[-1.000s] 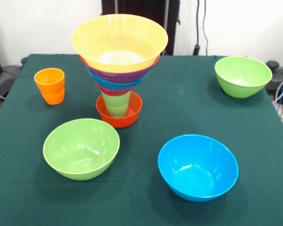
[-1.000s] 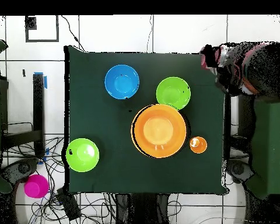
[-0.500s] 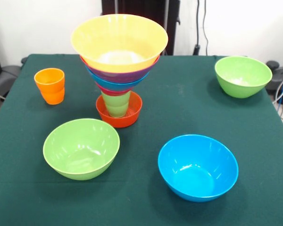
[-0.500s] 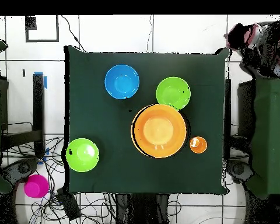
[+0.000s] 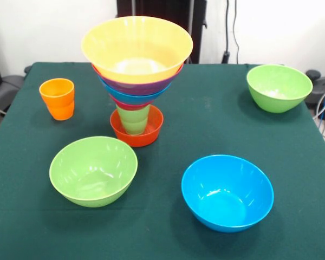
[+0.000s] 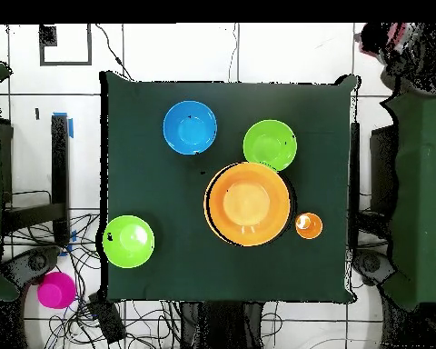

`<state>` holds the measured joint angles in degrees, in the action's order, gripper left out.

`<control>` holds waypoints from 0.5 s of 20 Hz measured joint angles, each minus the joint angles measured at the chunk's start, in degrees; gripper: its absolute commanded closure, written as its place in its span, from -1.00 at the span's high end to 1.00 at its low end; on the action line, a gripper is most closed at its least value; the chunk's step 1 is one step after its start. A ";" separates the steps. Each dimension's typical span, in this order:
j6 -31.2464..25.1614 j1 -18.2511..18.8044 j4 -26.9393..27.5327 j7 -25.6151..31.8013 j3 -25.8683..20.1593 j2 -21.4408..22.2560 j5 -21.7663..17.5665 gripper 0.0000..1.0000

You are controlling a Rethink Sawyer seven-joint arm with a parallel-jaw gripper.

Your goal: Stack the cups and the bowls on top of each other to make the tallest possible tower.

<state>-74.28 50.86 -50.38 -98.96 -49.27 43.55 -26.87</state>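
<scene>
The tower (image 5: 136,81) stands at the table's middle back. A red-orange small bowl (image 5: 136,130) holds a light green cup (image 5: 133,119); above it sit pink, blue and purple bowls, with the very large yellow bowl (image 5: 136,47) on top. From overhead only that top bowl (image 6: 248,203) shows. The orange cup (image 5: 57,98) stands alone to the left of the tower, but to its right overhead (image 6: 308,225). Loose bowls: lime green (image 5: 93,170), blue (image 5: 227,192), lime green (image 5: 279,88). The gripper shows only in the overhead view.
The green tablecloth (image 5: 184,135) covers the table. Overhead, a magenta bowl (image 6: 56,290) lies on the floor off the table's corner among cables. The gripper (image 6: 408,50) shows at the top right edge, off the table.
The gripper at the overhead view's right side has moved away from the table corner toward the top right edge. Cups, bowls and tower have not moved.
</scene>
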 measured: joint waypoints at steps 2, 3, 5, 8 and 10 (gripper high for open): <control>0.00 -0.85 1.19 0.00 0.09 -0.64 0.00 1.00; -0.01 -1.38 1.94 0.00 0.12 -1.08 -0.02 1.00; -0.12 -2.29 3.29 0.00 0.17 -1.84 -0.10 1.00; -0.71 -3.82 5.63 0.00 0.16 -3.21 -0.17 1.00; -0.88 -4.37 6.20 0.00 0.17 -3.75 -0.17 1.00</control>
<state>-75.16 46.49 -44.18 -98.96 -49.10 39.80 -27.05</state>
